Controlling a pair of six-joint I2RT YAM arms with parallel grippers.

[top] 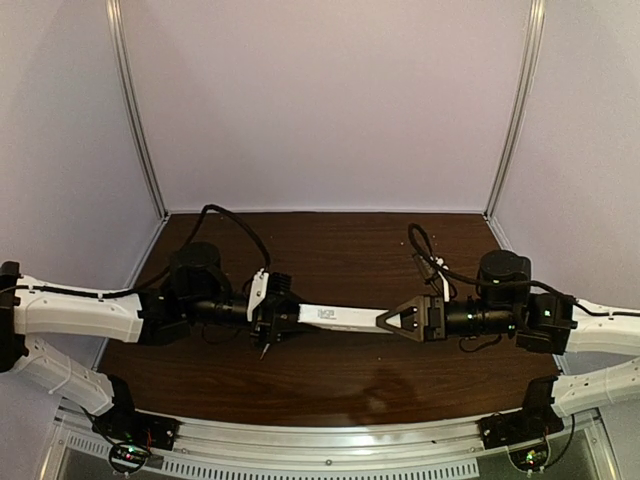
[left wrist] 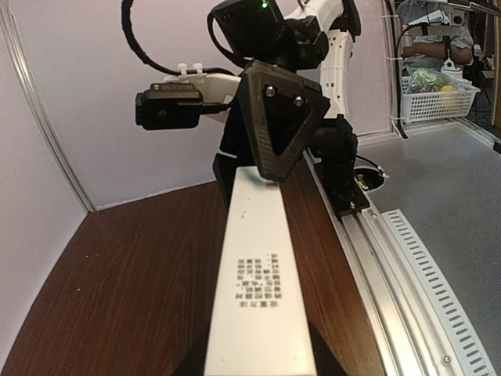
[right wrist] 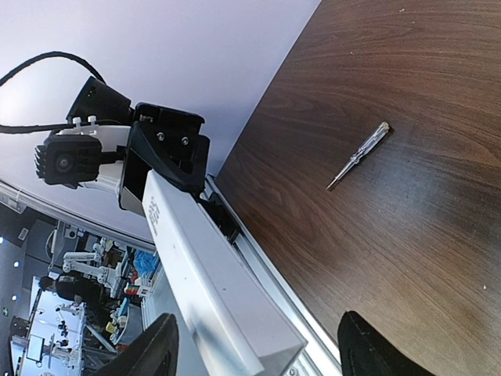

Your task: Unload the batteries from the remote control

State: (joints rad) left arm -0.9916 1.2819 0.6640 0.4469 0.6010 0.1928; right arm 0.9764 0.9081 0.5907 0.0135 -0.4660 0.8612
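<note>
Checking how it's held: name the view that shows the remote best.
Top external: the whole remote spans from the left hand to the right hand. Left wrist shows its printed face lengthwise, near end cropped; right wrist shows it steeply foreshortened.

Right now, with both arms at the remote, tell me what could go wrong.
1. The remote control hangs above the table, clamped only at one end by the left gripper, with the right gripper open around the other end. If the left gripper slips, it may drop or twist.
2. No battery shows yet. If the remote is opened up here, one could fall and roll away.
3. The screwdriver lies loose on the table, and a descending arm might knock it.
</note>
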